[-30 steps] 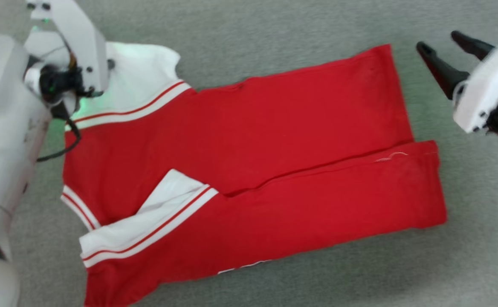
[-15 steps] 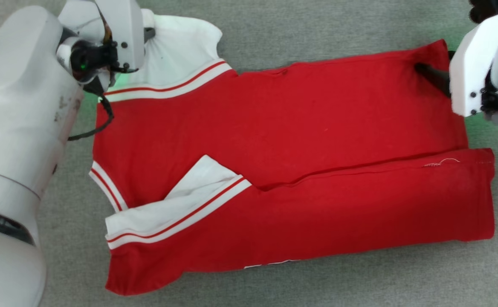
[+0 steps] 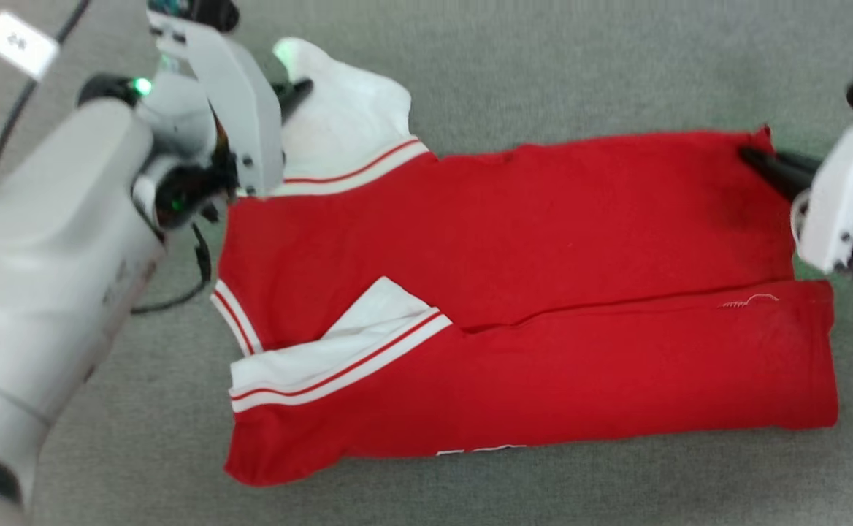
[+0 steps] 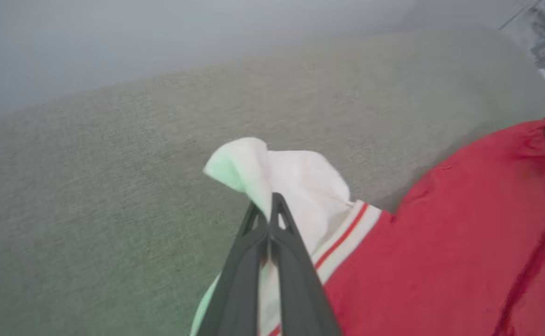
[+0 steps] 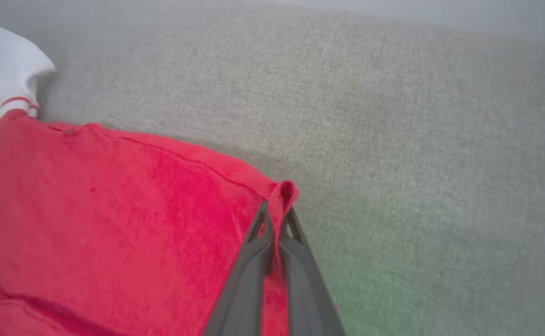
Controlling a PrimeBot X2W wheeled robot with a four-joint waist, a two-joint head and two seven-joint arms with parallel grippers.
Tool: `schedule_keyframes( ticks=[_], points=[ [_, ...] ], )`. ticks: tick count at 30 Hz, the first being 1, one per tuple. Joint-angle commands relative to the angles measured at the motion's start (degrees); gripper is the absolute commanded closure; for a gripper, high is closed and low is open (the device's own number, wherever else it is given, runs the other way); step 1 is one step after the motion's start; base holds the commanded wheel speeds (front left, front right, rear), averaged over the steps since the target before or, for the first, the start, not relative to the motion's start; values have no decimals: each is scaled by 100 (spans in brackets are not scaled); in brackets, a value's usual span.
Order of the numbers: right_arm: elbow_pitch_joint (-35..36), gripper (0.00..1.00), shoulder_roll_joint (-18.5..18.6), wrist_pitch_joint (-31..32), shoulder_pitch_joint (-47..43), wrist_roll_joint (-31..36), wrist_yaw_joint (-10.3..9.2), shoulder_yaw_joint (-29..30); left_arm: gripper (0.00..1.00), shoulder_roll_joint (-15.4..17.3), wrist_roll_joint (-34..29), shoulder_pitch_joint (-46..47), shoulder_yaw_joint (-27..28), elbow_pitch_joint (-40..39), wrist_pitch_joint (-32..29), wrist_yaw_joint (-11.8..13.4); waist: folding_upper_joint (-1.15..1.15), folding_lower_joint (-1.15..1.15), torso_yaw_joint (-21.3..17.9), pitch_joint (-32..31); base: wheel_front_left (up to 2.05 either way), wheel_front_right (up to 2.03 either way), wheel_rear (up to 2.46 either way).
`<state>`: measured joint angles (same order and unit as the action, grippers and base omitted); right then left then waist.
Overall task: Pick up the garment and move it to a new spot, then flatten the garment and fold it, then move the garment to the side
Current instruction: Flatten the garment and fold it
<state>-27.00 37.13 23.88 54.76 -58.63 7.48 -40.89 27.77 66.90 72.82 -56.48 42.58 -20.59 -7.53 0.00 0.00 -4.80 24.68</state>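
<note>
On the left, my left claw (image 4: 267, 204) is clenching the far white sleeve (image 3: 346, 124) of the garment (image 3: 529, 241), both dark fingers pressed together with a peak of white cloth standing up past them. The garment is lying spread across the grey surface (image 3: 543, 58) in front of me, sleeve end to the left and hem to the right. Its near long edge is folded over the middle, with the near sleeve (image 3: 339, 351) lying on top. On the right, my right claw (image 5: 277, 210) is pinching the far hem corner (image 3: 762, 135), a small nub of red poking out beyond the fingertips.

I am judging that the next move is carrying this far edge towards me for the second long fold. What is worrying me is that both bites are looking thin. On the left I am gripping only the sleeve, not the shoulder, so the sleeve may lift while the red body lags and the fold line runs crooked. On the right, so little cloth is sitting between my fingers that a quick pull could slip the corner out and drop it halfway. If my claws travel at unequal speeds, the far panel could twist and wrinkle, and dragging it low could disturb the near fold. A dark cable (image 3: 204, 263) is hanging off my left wrist just beside the garment's left edge and could snag the cloth.
</note>
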Motion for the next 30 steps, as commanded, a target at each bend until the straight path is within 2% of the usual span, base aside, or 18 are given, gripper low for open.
schedule_keyframes(
  ticks=[1,8,14,18,24,28,30],
  points=[
    [139,100,108,-82,-231,-112,2,23,100,82,54,-202,-32,-238,104,14,0,0,213,-466,0,0,0],
    [1040,100,829,-391,-1341,-489,2,68,100,1072,345,-1333,-49,-1949,730,34,0,0,306,-950,0,0,0],
    [1528,100,1337,-543,-2235,-684,2,296,100,1874,534,-2605,51,-3420,1477,431,0,0,433,-1137,0,0,0],
    [1674,100,1554,-649,-2838,-810,2,545,100,2197,715,-3381,27,-4241,1884,600,0,0,576,-1172,0,0,0],
    [1738,100,1611,-798,-3431,-813,1,929,100,2361,966,-4150,-95,-4621,2171,830,0,0,705,-1073,0,0,0],
    [1583,100,1511,-828,-3592,-418,1,1007,100,2227,879,-4329,-239,-4321,2216,875,0,0,752,-977,0,0,0],
    [1492,100,1358,-859,-3626,-237,1,1034,100,2014,985,-4375,-249,-4067,2289,775,0,0,770,-933,0,0,0]
  ],
)
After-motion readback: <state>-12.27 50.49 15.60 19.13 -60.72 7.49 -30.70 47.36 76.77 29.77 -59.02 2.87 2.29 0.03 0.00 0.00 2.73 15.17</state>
